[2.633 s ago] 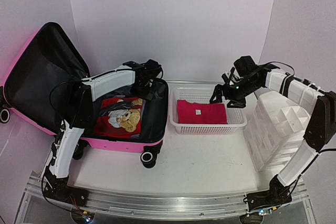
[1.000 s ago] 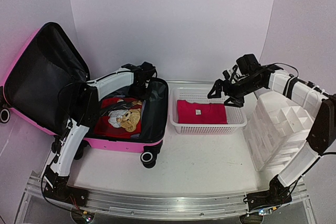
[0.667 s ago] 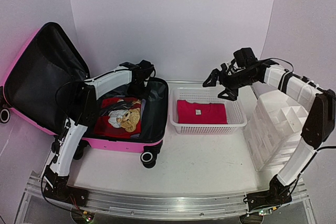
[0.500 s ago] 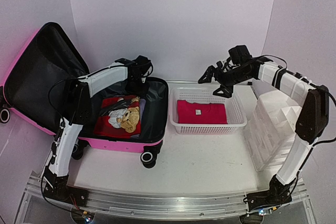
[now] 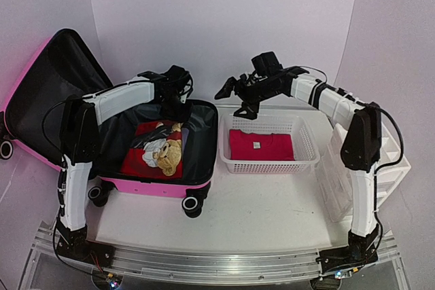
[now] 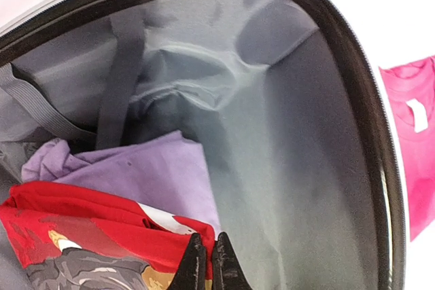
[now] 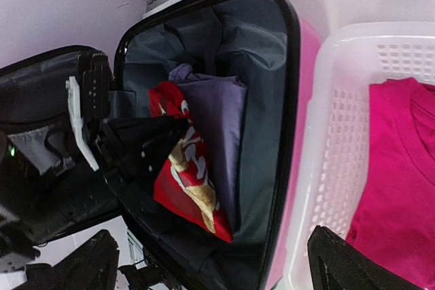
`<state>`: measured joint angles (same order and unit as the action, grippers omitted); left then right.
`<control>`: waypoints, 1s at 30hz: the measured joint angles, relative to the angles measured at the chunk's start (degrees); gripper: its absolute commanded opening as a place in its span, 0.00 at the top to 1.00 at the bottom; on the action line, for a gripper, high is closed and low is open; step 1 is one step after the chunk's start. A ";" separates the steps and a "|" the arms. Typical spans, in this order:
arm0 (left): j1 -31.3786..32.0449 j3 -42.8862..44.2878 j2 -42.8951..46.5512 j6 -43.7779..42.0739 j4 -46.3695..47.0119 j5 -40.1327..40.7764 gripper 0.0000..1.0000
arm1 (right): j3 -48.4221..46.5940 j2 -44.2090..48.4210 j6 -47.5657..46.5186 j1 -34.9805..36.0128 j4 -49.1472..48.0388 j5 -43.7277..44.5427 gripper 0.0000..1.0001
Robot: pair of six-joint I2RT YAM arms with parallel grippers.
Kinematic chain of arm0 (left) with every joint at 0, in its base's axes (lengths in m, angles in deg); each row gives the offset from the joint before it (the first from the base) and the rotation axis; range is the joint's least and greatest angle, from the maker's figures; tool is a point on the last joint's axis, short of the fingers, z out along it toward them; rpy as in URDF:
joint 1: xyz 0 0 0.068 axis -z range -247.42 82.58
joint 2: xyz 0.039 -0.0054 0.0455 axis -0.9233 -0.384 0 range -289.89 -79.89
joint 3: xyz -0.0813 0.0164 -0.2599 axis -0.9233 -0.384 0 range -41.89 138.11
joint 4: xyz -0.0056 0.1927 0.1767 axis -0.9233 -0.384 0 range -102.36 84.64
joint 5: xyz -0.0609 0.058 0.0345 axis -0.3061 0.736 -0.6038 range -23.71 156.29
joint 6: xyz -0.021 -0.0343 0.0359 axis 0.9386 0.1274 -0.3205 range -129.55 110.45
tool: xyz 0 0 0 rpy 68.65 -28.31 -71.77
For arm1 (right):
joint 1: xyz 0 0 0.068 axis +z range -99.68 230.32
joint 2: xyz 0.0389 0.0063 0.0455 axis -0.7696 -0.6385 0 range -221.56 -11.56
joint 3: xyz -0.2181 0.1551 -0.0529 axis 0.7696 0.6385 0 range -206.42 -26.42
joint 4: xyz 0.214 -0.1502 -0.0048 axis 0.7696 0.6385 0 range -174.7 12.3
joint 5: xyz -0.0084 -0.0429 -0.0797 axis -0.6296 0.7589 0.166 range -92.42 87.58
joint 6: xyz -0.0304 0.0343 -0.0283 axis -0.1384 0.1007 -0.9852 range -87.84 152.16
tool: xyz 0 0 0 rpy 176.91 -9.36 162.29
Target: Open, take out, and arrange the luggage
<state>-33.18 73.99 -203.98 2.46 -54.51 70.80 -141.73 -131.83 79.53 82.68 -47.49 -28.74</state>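
Note:
The pink luggage (image 5: 156, 188) lies open on the table, its black-lined lid (image 5: 54, 100) leaning back to the left. Inside lies a red shirt (image 5: 139, 157) with a teddy-bear print, on top of a purple garment (image 6: 149, 174). My left gripper (image 5: 174, 105) reaches into the far end of the case and is shut on the red shirt's (image 6: 88, 229) edge; in the left wrist view the left gripper (image 6: 206, 263) shows red cloth between its tips. My right gripper (image 5: 236, 100) hangs open above the gap between luggage and basket, holding nothing. In the right wrist view its wide-apart fingers (image 7: 88, 269) frame the luggage (image 7: 309, 66).
A white mesh basket (image 5: 306, 157) right of the luggage holds a folded pink shirt (image 5: 262, 146). A white plastic drawer organizer (image 5: 387, 161) leans at the far right. The purple backdrop curves close behind the case.
My right arm swung left from over the basket's right end to the luggage's far right corner, staying open. My left gripper closed on the red shirt's edge and lifted it slightly.

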 measured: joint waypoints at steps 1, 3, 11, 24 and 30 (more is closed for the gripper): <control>0.28 -0.66 0.50 0.00 0.26 -0.11 1.00 | -1.99 -1.73 0.92 0.57 0.00 0.04 0.02; 0.92 -2.56 1.97 0.00 1.18 -0.44 1.00 | -5.75 -4.94 2.64 1.53 -0.02 0.15 0.02; 3.48 -9.29 7.82 -0.02 3.61 -1.77 1.00 | -21.00 -17.35 8.68 4.33 -0.22 -0.48 0.06; 6.67 -15.41 12.57 -0.24 7.02 -2.95 1.00 | -29.94 -28.92 14.12 7.61 -0.15 -2.67 0.05; 7.23 -16.57 12.79 -0.72 8.20 -3.74 1.00 | -31.28 -30.40 16.98 8.74 -0.26 -4.28 0.11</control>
<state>-25.94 57.42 -191.20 1.73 -46.31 67.07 -173.01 -162.23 96.52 91.42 -47.75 -33.03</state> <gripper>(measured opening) 0.030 0.927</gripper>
